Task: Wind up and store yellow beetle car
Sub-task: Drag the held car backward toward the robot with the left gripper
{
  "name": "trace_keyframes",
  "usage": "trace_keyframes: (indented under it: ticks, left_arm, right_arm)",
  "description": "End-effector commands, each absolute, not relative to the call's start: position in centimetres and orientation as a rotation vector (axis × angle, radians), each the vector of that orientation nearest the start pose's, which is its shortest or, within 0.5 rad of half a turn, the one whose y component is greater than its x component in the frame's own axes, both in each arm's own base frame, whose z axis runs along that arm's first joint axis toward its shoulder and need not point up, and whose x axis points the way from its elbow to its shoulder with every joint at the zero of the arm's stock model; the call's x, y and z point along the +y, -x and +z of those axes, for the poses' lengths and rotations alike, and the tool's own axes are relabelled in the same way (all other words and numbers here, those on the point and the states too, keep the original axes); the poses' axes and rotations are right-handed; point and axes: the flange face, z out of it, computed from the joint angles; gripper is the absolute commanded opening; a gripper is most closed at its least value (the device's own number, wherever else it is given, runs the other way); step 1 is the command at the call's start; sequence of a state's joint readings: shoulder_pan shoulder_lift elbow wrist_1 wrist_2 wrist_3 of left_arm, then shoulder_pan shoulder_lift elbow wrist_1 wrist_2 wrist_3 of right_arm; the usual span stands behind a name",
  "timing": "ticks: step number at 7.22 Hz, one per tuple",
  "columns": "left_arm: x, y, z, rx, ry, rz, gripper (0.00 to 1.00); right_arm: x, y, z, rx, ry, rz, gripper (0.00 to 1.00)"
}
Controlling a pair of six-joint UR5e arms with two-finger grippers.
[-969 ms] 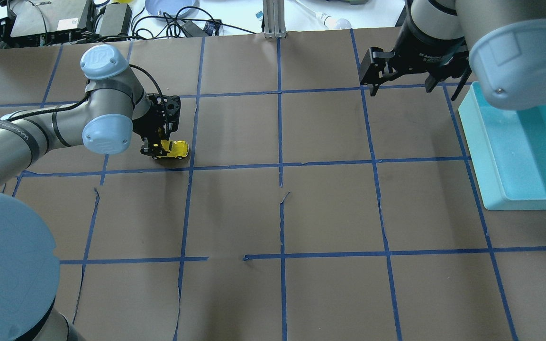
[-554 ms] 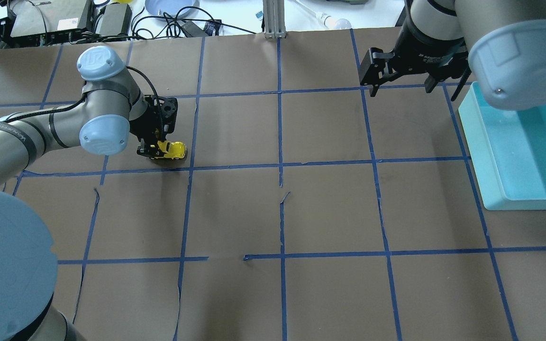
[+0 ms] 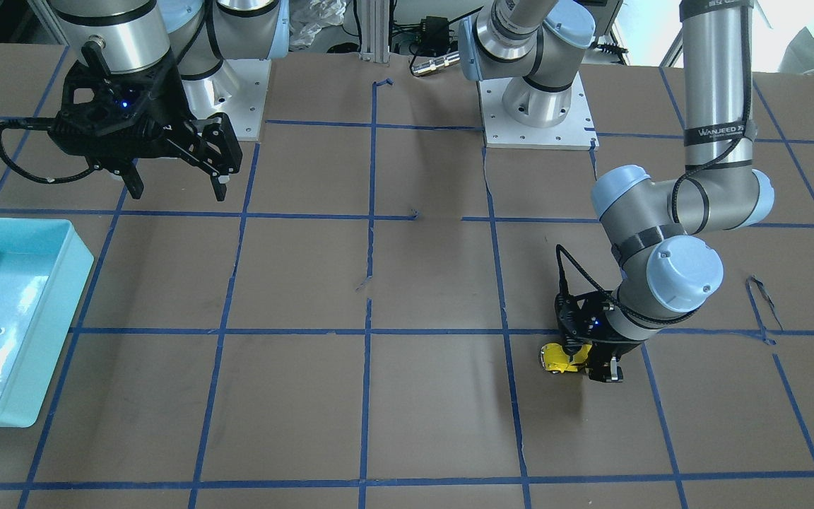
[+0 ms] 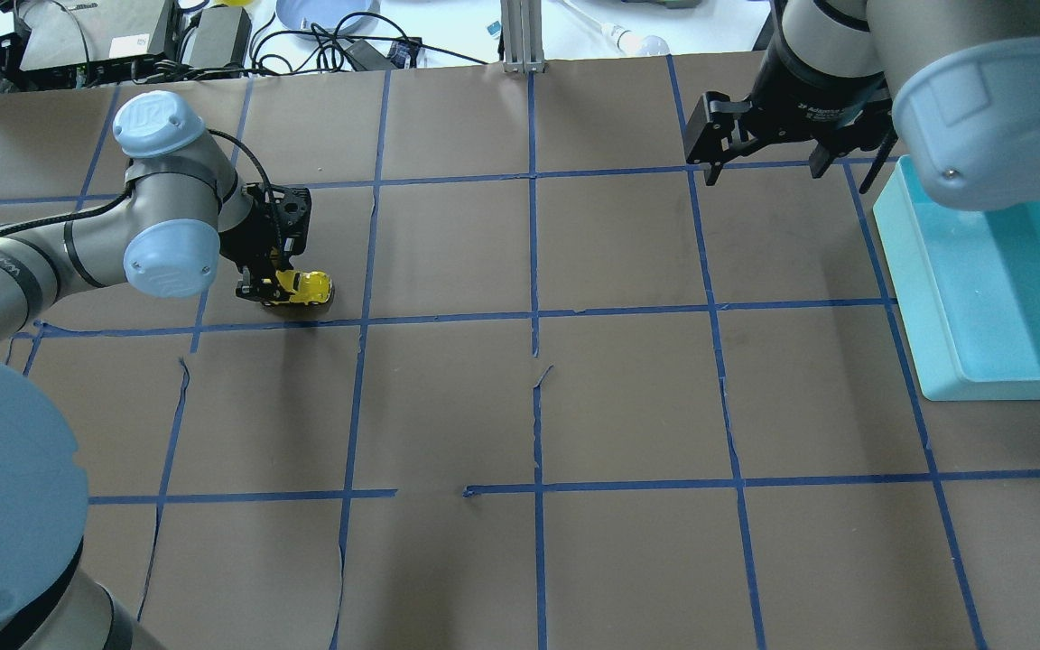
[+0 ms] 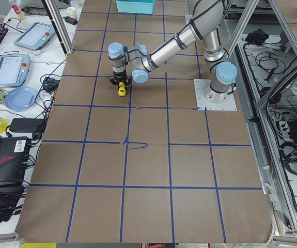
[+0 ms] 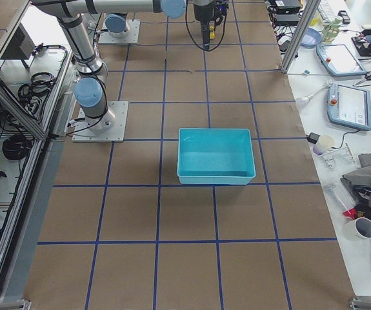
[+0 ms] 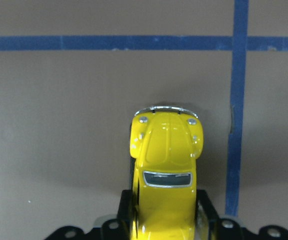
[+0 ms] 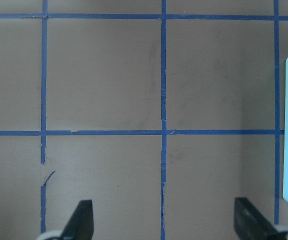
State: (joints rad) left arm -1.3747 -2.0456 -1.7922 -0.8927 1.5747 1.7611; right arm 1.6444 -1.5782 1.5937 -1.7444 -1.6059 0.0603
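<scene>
Left tool: the left tool (image 4: pixel 265 289) was clamped on the yellow car (image 4: pixel 307 288). One finger (image 7: pixel 125 209) pressed each flank at the rear half, and the nose stuck out past the fingertips.
Yellow car: it sat low on the robot's left half of the tabletop (image 4: pixel 628 397), just beyond a blue tape line (image 4: pixel 448 317), nose toward the middle. Whether its wheels touched the paper could not be told.
Left arm: it reached out low from the robot's left, with the wrist folded over so that the tool pointed down at the tabletop.
Right tool: the right tool (image 4: pixel 759 161) was spread wide, its fingers (image 8: pixel 81 221) well apart with only bare tabletop between them, hanging above the surface.
Right arm: it was raised near the far side, tool pointing down, just beside the bin (image 4: pixel 901 271).
Bin: the teal, open-topped bin stood at the robot's right end of the tabletop, well apart from the car.
</scene>
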Motion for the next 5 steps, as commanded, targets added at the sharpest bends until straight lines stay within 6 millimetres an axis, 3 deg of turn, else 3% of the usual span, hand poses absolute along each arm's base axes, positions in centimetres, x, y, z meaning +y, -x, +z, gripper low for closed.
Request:
trace_keyframes:
  ticks: [1,5]
  left_arm:
    - [-60.7,-1.1,18.7,2.22,-2.238,0.019,0.07]
    - [-60.5,-5.1,18.8,2.212,-2.243,0.015,0.07]
  right_arm:
    - [-49.2,-16.6,49.8,3.156,0.015,-0.251,1.0]
    - [-49.2,-16.6,49.8,3.156,0.017,-0.251,1.0]
